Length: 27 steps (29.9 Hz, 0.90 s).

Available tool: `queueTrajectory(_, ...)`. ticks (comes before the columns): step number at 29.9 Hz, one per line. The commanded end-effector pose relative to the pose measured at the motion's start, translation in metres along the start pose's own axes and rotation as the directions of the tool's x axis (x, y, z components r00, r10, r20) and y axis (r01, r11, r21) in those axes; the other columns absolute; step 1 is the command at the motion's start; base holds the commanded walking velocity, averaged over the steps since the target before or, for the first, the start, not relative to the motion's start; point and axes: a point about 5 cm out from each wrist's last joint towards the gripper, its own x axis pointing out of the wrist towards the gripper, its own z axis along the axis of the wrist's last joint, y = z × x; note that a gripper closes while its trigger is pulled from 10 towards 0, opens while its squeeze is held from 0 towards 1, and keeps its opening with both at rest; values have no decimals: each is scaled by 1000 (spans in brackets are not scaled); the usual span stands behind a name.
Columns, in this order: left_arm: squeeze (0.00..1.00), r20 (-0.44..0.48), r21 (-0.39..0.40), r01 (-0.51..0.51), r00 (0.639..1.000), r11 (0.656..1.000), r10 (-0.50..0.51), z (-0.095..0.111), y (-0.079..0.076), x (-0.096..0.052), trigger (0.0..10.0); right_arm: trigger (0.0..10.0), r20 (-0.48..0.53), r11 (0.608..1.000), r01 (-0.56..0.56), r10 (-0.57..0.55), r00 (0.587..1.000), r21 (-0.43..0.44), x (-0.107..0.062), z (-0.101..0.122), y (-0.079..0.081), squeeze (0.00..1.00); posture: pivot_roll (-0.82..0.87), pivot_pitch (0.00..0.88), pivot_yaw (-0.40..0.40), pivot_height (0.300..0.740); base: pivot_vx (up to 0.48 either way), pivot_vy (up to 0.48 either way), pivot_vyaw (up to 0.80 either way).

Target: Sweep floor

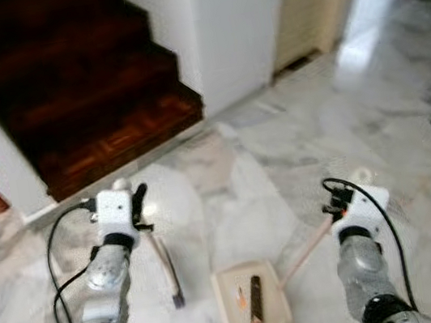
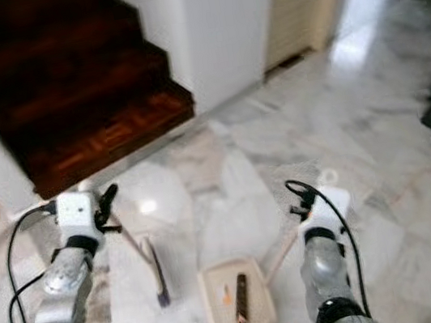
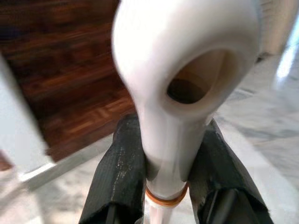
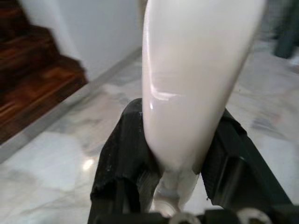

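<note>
debris (image 1: pixel 255 299) already lies in the dustpan (image 1: pixel 252 302) your right gripper (image 4: pixel 180 161) clamps by its handle on the marble floor (image 1: pixel 281 159), left gripper (image 3: pixel 161 163) clamped on the broom (image 1: pixel 167 269) beside it, so most sweeping looks done.

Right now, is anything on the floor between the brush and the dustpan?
Nothing visible. The brush, held by the left end effector, rests on bare marble floor beside the dustpan, which the right end effector holds by its handle. A brown stick and an orange bit already lie inside the pan.
</note>
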Motion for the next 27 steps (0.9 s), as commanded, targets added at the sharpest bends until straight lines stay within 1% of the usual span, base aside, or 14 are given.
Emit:
queueTrajectory(1, 0, 55, 22, 1, 998, 1000, -2, 13, -1, 6, 10000, 10000, 39, 999, 11, -12, 999, 34, 5, 11, -1, 0, -65, 31, -63, 740, 0, 0, 800)
queueTrajectory(2, 0, 57, 22, -3, 998, 1000, 1, 13, 0, 6, 10000, 10000, 32, 999, 9, -11, 999, 40, 5, 10, -1, 0, -65, 31, -63, 740, 0, 0, 581)
queueTrajectory(7, 0, 56, 28, -8, 998, 1000, 6, 13, 0, 6, 10000, 10000, 6, 997, 14, -15, 1000, 78, 7, 9, -1, 0, -65, 43, -62, 740, 0, 0, 0)
queueTrajectory(10, 0, 56, 34, -13, 998, 999, 11, 13, 2, 5, 10000, 10000, -35, 994, 28, -24, 999, 103, 7, 6, 0, 0, -65, 45, -62, 740, 0, 0, 0)
queueTrajectory(18, 0, 52, 32, -22, 998, 999, 21, 12, 4, 4, 10000, 10000, -87, 986, 49, -36, 996, 162, 8, 2, 0, 0, -65, 45, -62, 740, 0, 0, 0)
queueTrajectory(22, 0, 49, 10, -23, 999, 1000, 22, 12, 3, 4, 10000, 10000, -82, 983, 47, -33, 996, 175, 8, 3, 0, 0, -64, 56, -62, 740, 0, 0, 0)
queueTrajectory(27, 0, 47, 7, -18, 999, 1000, 17, 12, 2, 4, 10000, 10000, -79, 983, 33, -19, 997, 182, 8, 4, 2, 0, -72, 61, -59, 740, 0, 0, 0)
